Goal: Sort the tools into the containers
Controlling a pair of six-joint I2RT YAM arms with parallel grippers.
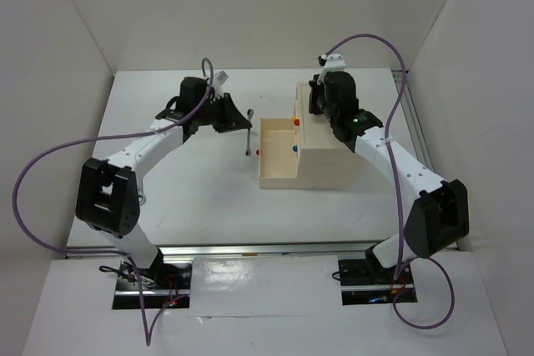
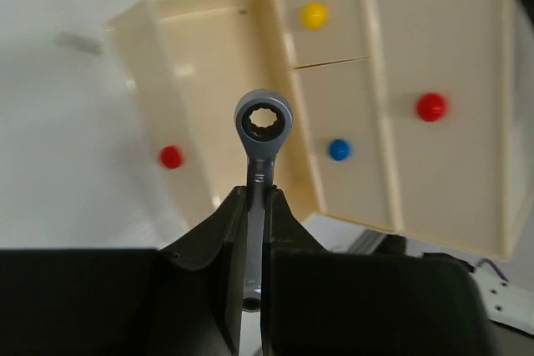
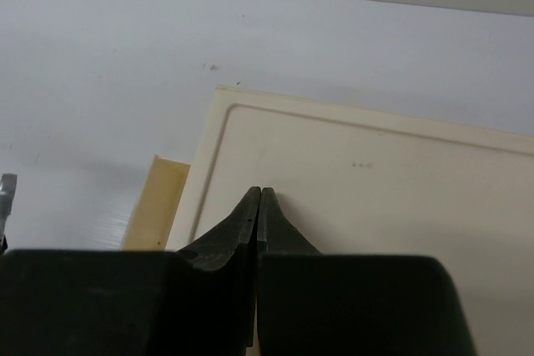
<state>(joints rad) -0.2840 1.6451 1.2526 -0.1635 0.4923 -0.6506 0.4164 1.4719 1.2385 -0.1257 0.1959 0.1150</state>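
Note:
My left gripper [image 2: 259, 194] is shut on the shaft of a silver ring wrench [image 2: 264, 125], which hangs off the table just left of the box; the top view shows the gripper [image 1: 235, 117] and the wrench [image 1: 249, 137]. The beige box [image 1: 329, 152] has one pale drawer [image 2: 209, 81] pulled out, with a red knob [image 2: 171, 157] on its front. The part of its inside that I can see looks empty. Shut drawers carry yellow [image 2: 314, 15], blue [image 2: 338, 149] and red [image 2: 430, 107] knobs. My right gripper [image 3: 258, 193] is shut and empty above the box top [image 3: 384, 172]. No other tools show clearly.
A small grey object [image 1: 142, 199] pokes out beside the left arm's elbow. White walls enclose the table on the left, back and right. Purple cables loop from both arms.

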